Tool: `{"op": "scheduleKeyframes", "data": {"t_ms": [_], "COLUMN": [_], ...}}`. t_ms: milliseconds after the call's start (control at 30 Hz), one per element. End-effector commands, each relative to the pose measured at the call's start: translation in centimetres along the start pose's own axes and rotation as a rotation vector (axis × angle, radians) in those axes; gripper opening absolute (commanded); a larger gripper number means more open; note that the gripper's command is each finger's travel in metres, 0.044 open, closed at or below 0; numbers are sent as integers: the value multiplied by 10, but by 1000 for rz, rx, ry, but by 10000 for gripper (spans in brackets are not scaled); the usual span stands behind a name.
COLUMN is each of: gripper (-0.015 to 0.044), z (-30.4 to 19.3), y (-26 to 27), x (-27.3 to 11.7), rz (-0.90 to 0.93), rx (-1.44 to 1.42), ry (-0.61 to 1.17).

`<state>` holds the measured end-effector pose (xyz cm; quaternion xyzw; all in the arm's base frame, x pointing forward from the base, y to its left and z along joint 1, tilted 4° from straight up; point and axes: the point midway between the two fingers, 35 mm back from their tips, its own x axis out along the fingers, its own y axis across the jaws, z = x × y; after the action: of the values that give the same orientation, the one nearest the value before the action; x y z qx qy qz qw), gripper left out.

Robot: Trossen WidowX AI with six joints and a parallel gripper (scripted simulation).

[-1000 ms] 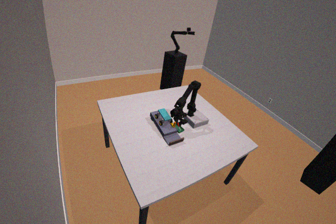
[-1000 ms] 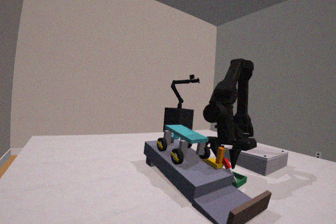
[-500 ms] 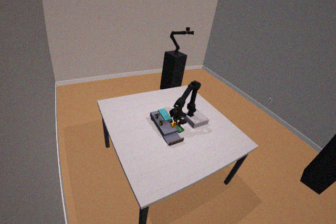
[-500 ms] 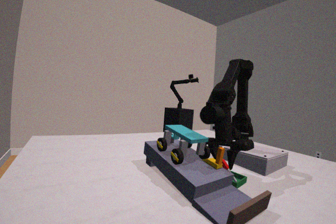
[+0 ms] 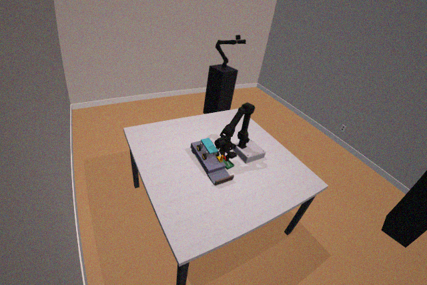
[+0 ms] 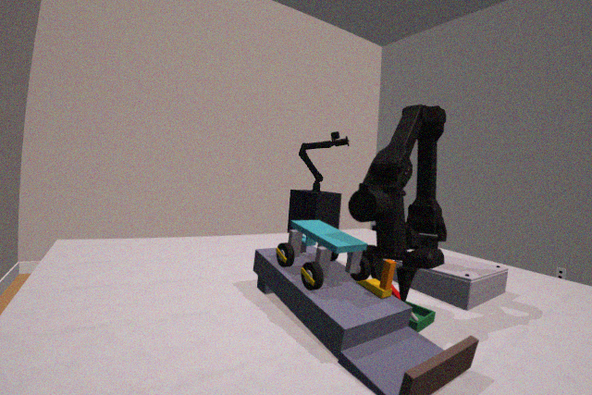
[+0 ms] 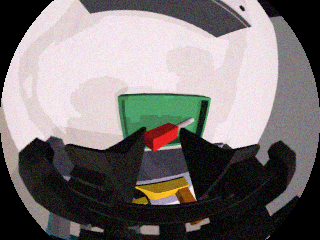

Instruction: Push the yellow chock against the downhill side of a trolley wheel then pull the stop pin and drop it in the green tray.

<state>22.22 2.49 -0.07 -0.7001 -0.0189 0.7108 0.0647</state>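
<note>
The teal trolley (image 5: 208,145) (image 6: 329,235) stands on the grey ramp (image 5: 211,163) (image 6: 368,309). The yellow chock (image 6: 377,288) (image 7: 165,188), its orange handle upright, sits on the ramp at the downhill side of the trolley's wheel nearest the arm; any small gap is too small to tell. The red-headed pin (image 6: 396,291) (image 7: 161,137) is out of the ramp and leans with its pale shaft in the green tray (image 6: 425,321) (image 7: 150,107), head towards the ramp. My gripper (image 7: 163,130) is partly open, pointing down, its fingertips apart on either side of the red head, not closed on it.
A brown end board (image 5: 224,179) (image 6: 439,366) stands at the ramp's foot. The arm's grey base block (image 5: 253,154) (image 6: 487,285) is beyond the tray. The chock's handle and the trolley are close beside the gripper.
</note>
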Motion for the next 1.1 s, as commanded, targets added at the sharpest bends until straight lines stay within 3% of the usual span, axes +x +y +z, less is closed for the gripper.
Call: {"op": "scheduleKeyframes", "data": {"t_ms": [0, 533, 733, 1067], "gripper": [190, 190, 340, 340], "z": [2, 3, 3, 4], "y": [1, 2, 3, 0], "x": [3, 4, 4, -13], "rz": [-2, -2, 1, -1], "rx": [-5, -5, 1, -4], "ry": [-4, -4, -3, -4]}}
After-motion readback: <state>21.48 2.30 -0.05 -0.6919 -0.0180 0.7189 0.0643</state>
